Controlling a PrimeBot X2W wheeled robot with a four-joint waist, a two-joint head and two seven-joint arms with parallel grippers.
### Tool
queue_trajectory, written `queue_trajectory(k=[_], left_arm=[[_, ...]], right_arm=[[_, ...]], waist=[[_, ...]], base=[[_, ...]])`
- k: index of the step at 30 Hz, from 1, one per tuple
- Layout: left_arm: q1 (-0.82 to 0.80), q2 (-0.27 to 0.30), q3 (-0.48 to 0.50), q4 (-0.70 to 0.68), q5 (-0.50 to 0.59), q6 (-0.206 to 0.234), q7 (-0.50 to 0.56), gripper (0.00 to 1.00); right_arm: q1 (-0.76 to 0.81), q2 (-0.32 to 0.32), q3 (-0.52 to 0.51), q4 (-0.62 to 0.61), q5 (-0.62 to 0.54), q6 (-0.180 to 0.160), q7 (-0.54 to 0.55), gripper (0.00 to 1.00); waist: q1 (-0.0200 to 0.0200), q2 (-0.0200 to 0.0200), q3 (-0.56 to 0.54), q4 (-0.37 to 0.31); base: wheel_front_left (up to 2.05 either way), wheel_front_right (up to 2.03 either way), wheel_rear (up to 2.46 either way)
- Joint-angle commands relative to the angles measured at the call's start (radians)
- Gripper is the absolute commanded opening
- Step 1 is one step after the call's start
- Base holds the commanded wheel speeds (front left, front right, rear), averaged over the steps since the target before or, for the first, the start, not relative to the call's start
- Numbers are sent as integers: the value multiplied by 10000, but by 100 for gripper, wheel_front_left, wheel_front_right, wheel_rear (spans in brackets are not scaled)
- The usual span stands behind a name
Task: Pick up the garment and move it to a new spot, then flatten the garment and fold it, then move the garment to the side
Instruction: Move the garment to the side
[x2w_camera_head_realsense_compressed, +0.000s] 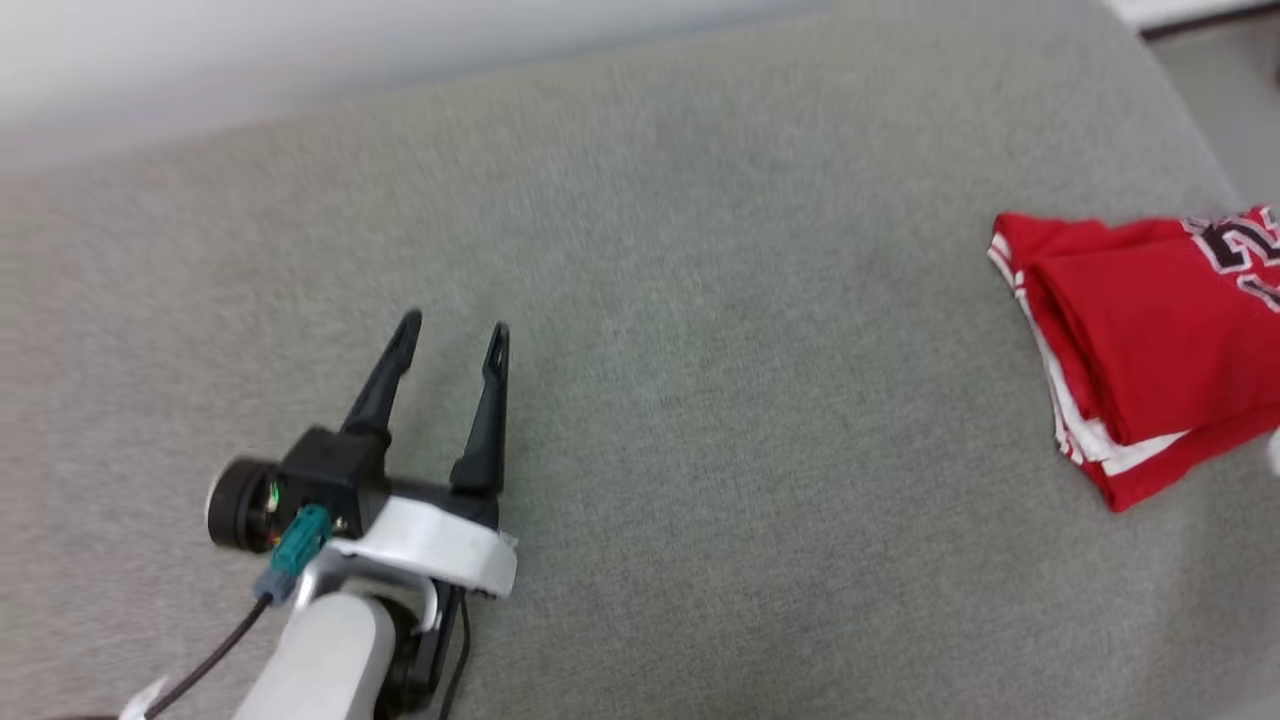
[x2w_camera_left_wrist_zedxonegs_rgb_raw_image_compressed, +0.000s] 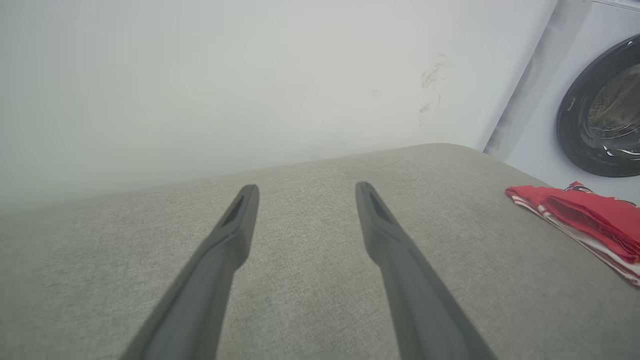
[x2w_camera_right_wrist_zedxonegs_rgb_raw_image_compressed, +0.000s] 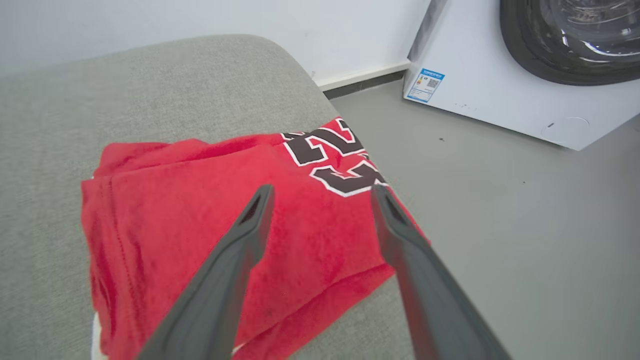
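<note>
The red garment (x2w_camera_head_realsense_compressed: 1150, 345) lies folded at the right edge of the grey cushioned surface (x2w_camera_head_realsense_compressed: 700, 400), white striped trim showing along its left side and black white-outlined numbers near its far corner. My left gripper (x2w_camera_head_realsense_compressed: 452, 334) hovers open over bare cushion at lower left, far from the garment. In the left wrist view the open left gripper (x2w_camera_left_wrist_zedxonegs_rgb_raw_image_compressed: 306, 192) points at the wall, the garment (x2w_camera_left_wrist_zedxonegs_rgb_raw_image_compressed: 590, 220) off to the right. My right gripper (x2w_camera_right_wrist_zedxonegs_rgb_raw_image_compressed: 320, 192) stands open just above the folded garment (x2w_camera_right_wrist_zedxonegs_rgb_raw_image_compressed: 210, 215), nothing between its fingers.
A white washing machine (x2w_camera_right_wrist_zedxonegs_rgb_raw_image_compressed: 505, 75) with a dark round door (x2w_camera_left_wrist_zedxonegs_rgb_raw_image_compressed: 605, 110) stands on the grey floor (x2w_camera_right_wrist_zedxonegs_rgb_raw_image_compressed: 500, 240) beyond the cushion's right edge. A pale wall (x2w_camera_left_wrist_zedxonegs_rgb_raw_image_compressed: 250, 75) runs behind the cushion. Bare cushion stretches between the left gripper and the garment.
</note>
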Motion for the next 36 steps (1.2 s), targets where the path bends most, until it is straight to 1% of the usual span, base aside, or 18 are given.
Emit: queue_trajectory(k=[1,6,10,19,23,28,33,36], left_arm=[[316,-89,46,131,-132,85,-91,100],[895,-167,174,448,-426,200,-204,100],[1312,-221,335,709,-659,314,-305,100],[1680,-53,678,1095,-842,426,-479,100],[1757,56,854,1281,-826,408,-554,100],[1865,192,858,1520,-775,271,-618,100],[2061,132,818,1734,-771,184,-638,100],[2123,74,787,1818,-776,166,-649,100]], right_arm=[[436,196,107,-325,-25,-7,-124,100],[1594,680,540,-1562,138,-7,-249,100],[2607,1033,893,-2831,202,-5,-249,100],[4418,1913,1564,-5876,112,-5,-138,100],[4972,2274,1696,-6858,-98,-7,-90,100],[5629,2726,1622,-7804,-565,-5,-10,100],[6328,2914,1663,-8491,-847,-5,-33,100],[6572,2963,1652,-8676,-931,-5,-163,100]], waist=[[1,0,-964,237],[1,0,-1714,584],[1,0,-2219,948],[1,0,-2787,2024],[1,0,-2936,2419],[1,0,-3106,2613],[1,0,-3304,2563],[1,0,-3340,2516]], base=[[0,0,0],[0,0,0],[0,0,0],[0,0,0],[0,0,0],[0,0,0],[0,0,0],[0,0,0]])
